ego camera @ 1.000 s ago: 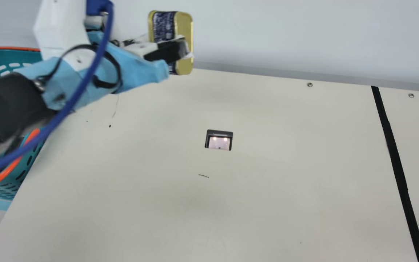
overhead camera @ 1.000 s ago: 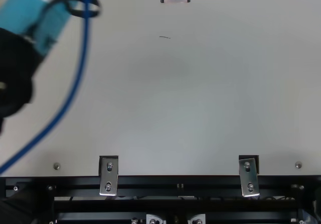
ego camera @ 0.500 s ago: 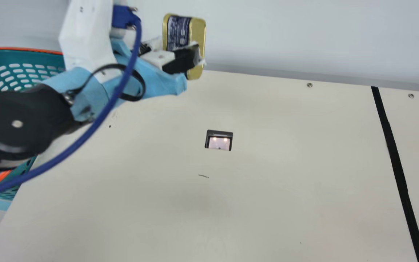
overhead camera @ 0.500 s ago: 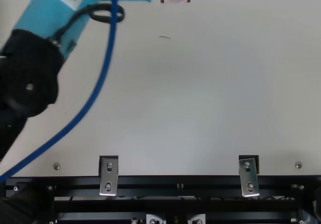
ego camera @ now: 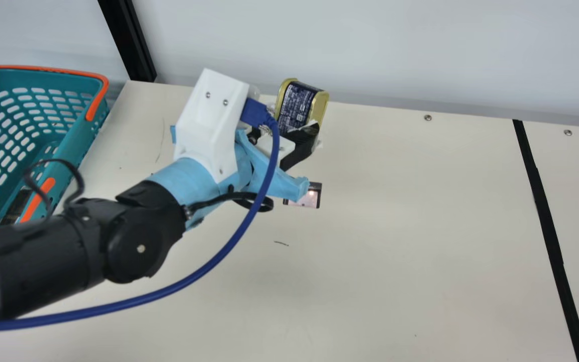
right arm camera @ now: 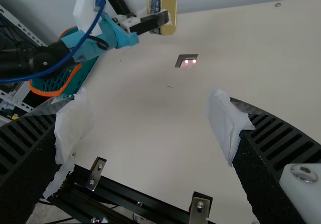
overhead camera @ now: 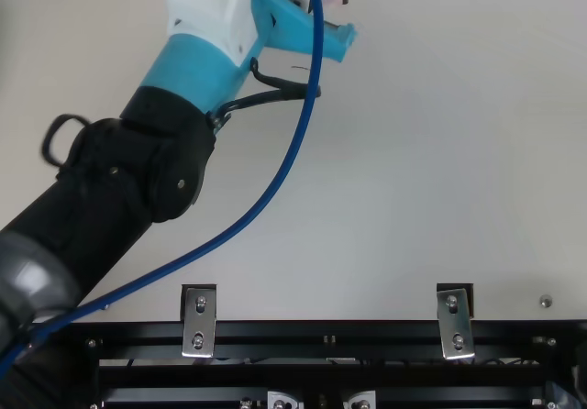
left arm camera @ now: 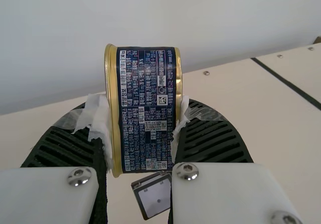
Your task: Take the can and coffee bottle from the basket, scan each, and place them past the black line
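In the main view, your left end effector (ego camera: pixel 302 118) is clamped on the can (ego camera: pixel 297 105), which hangs tilted above the cream surface (ego camera: pixel 395 251), beyond the scanner (ego camera: pixel 311 198) set into it. The basket (ego camera: pixel 76 146) is over at the left arm's side, and a dark item (ego camera: pixel 15 206) sits by its orange handle; you can't tell whether that is the coffee bottle. The black line (ego camera: pixel 546 216) lies well apart, toward your right arm's side, so the can has that crossing ahead of it. The top view gives you the left arm (overhead camera: pixel 170 161) slanting over the surface, its blue bracket (overhead camera: pixel 316 38) near the scanner. From the left wrist view, the can is squeezed between both ribbed fingers, densely printed side toward the camera. In the right wrist view, the can is held up off the surface, and your right end effector (right arm camera: pixel 148 126) has its padded fingers wide apart with nothing between them. Judging from this, you're at the can's scanning step: bring it over the scanner and turn its code to the window, minding that the wrapped pads don't cover it, then carry it past the black line before tackling the coffee bottle.
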